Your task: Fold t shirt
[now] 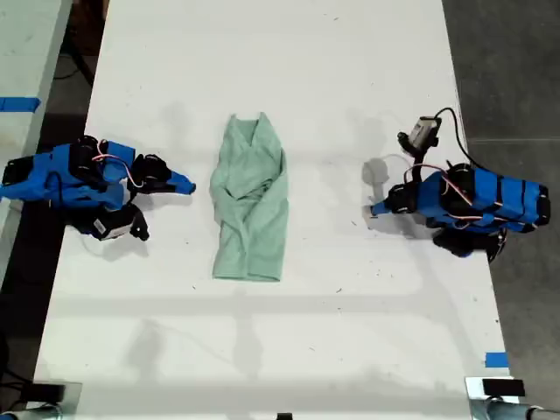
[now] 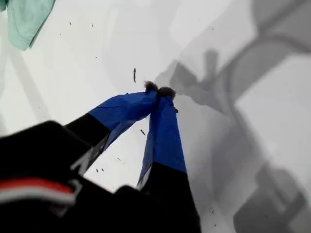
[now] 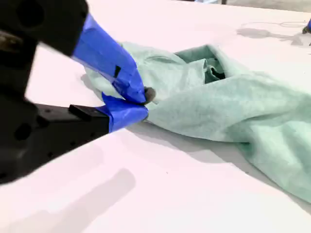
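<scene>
My first gripper (image 2: 159, 91) is seen with its blue-taped jaws brought together at the tips, and nothing is held between them. Only bare white table (image 2: 272, 121) and shadows are found beneath it. In the exterior view this gripper (image 1: 374, 210) is placed right of centre, pointing toward the frame's left, with its arm lying along the right edge of the table (image 1: 262, 70).

My second gripper (image 3: 141, 103) is likewise closed tip to tip (no cloth can be made out between the jaws). It is set just beside the near edge of the t shirt (image 3: 233, 102); whether it touches the cloth cannot be told from the wrist view. In the exterior view a narrow strip of table is seen between this gripper (image 1: 186, 185) and the garment.

The t shirt (image 1: 251, 201) is laid at the centre of the exterior view, gathered into a long wrinkled strip running top to bottom, between the two arms. A corner of it (image 2: 24, 19) is caught in the first wrist view, well apart from the jaws. A blue tape mark (image 1: 496, 360) is stuck near the lower right of the exterior view.
</scene>
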